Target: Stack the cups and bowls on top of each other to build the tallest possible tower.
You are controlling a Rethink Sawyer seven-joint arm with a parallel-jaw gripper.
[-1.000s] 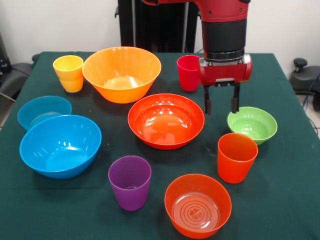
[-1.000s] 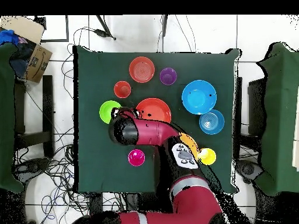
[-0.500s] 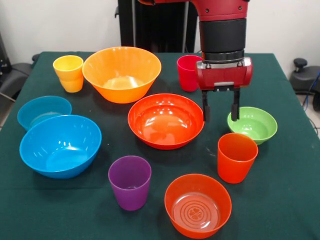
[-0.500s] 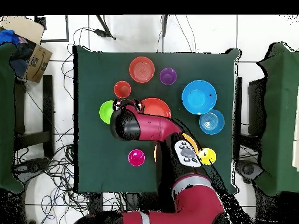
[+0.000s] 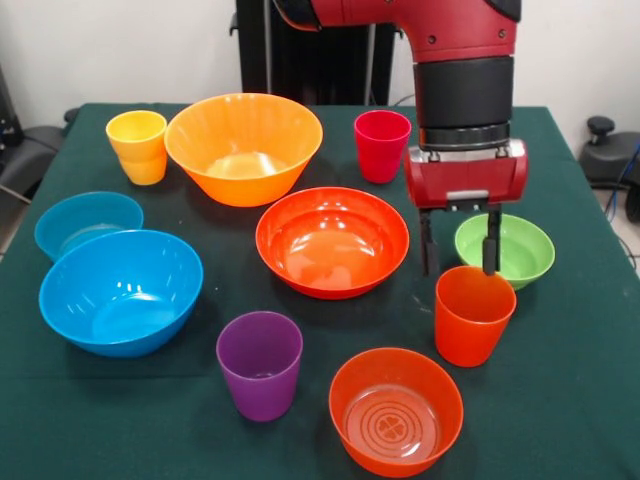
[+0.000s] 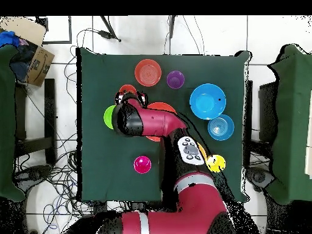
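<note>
My gripper [image 5: 459, 252] is open, its two fingers hanging just above the far rim of the orange-red cup [image 5: 474, 315], with the small green bowl [image 5: 512, 250] right behind. All cups stand apart: yellow [image 5: 138, 146], crimson [image 5: 382, 145], purple [image 5: 260, 363]. No tower stands. The wide red-orange bowl [image 5: 332, 240] is left of the gripper. The large orange-yellow bowl [image 5: 243, 145], large blue bowl [image 5: 120, 290], small blue bowl [image 5: 85, 222] and translucent orange bowl [image 5: 396, 410] sit separately. In the overhead view the arm hides most of the orange-red cup [image 6: 127, 89] and the orange-yellow bowl.
The dark green table [image 5: 580, 380] ends close in front of the purple cup and translucent orange bowl. In the overhead view a cardboard box [image 6: 30, 55] lies off the table's upper left, and cables lie on the floor.
The gripper has moved toward the table's near side and slightly right in the front view, and higher, from beside the red-orange bowl to over the orange-red cup. It stays open. No cup or bowl moved.
</note>
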